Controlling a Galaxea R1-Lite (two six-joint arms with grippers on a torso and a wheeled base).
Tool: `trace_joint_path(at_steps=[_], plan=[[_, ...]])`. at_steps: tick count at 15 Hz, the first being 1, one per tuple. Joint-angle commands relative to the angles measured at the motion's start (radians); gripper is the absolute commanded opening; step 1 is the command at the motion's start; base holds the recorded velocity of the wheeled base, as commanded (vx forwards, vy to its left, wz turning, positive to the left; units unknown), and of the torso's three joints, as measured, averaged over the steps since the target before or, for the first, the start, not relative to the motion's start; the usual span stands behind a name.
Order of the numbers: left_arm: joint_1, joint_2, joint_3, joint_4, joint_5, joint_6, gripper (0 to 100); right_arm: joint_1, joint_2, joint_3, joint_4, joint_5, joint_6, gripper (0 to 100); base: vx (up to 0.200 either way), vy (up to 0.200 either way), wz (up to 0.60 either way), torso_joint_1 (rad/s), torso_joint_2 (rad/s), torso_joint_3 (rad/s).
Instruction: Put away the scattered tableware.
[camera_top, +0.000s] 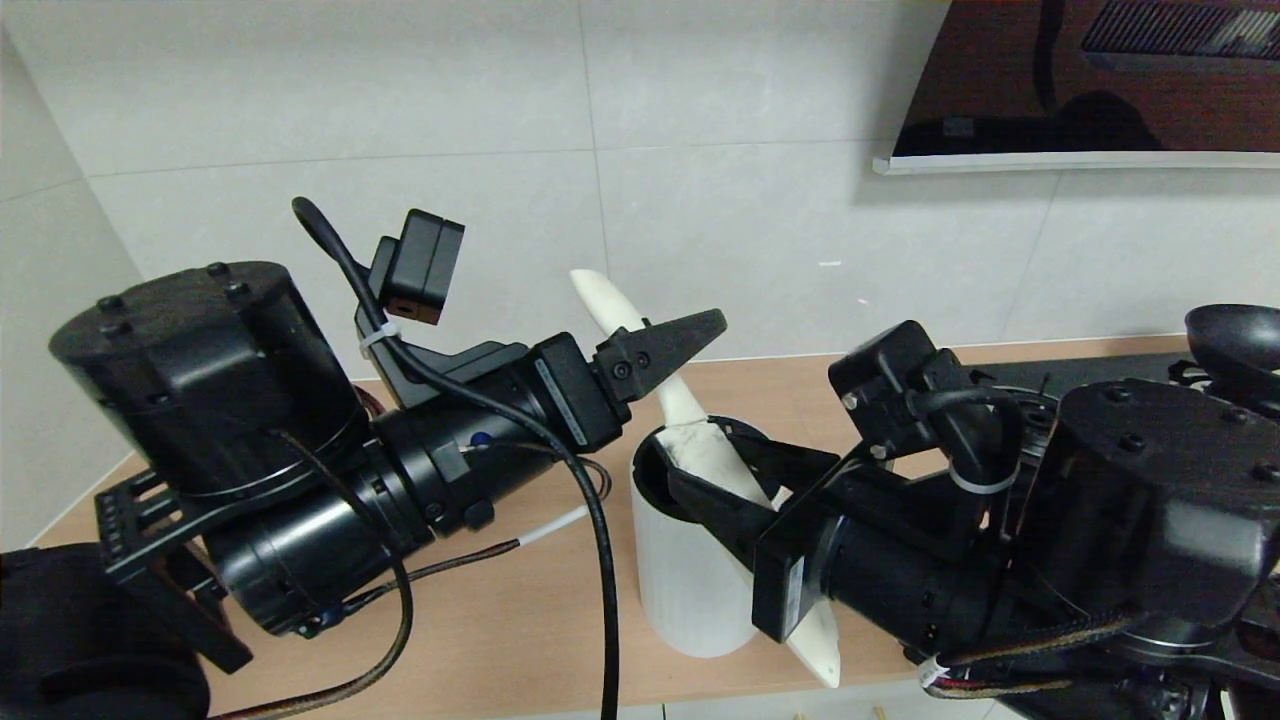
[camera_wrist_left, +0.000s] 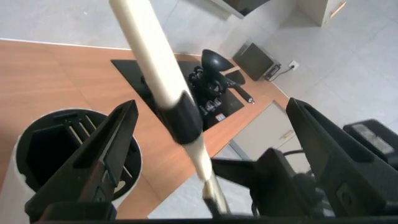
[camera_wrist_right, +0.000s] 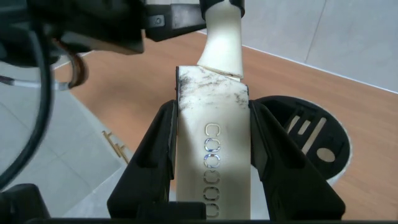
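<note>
Counter (camera_top: 480, 620) edge bears the holder (camera_top: 690, 590); right claw (camera_wrist_right: 211, 121) clamps a utensil (camera_top: 685, 400) above it, left claw (camera_wrist_left: 211, 106) gapes around its handle (camera_wrist_left: 155, 68).

No words or numbers can be read; only ring-shaped marks line the white utensil (camera_wrist_right: 213, 146).

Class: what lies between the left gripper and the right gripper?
The white utensil: the right gripper clamps its flat part, and its handle runs to the left gripper, seen in the right wrist view.

Wooden counter (camera_top: 500, 620) bearing white utensil holder (camera_top: 680, 590), black hob (camera_wrist_left: 127, 67)
</note>
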Motion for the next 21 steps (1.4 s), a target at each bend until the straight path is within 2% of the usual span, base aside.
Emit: trace_joint_path(at_steps=[1, 6, 7, 21], plan=[[0.0, 0.007, 0.0, 0.0, 0.002, -0.001, 100, 0.004, 0.001, 0.001, -0.001, -0.001, 0.0, 0, 0.0, 0.0, 0.0, 0.0, 0.0, 0.0], [0.0, 0.013, 0.0, -0.003, 0.003, -0.001, 100, 0.019, -0.002, 0.013, -0.001, -0.001, 0.0, 0, 0.0, 0.0, 0.0, 0.0, 0.0, 0.0], [0.0, 0.013, 0.0, -0.003, 0.003, -0.001, 0, 0.027, -0.002, 0.013, -0.001, -0.001, 0.0, 0, 0.0, 0.0, 0.0, 0.0, 0.0, 0.0], [-0.001, 0.002, 0.007, -0.002, -0.003, -0.001, 0, 0.024, -0.013, 0.016, -0.002, -0.007, 0.003, 0, 0.0, 0.0, 0.0, 0.0, 0.0, 0.0]])
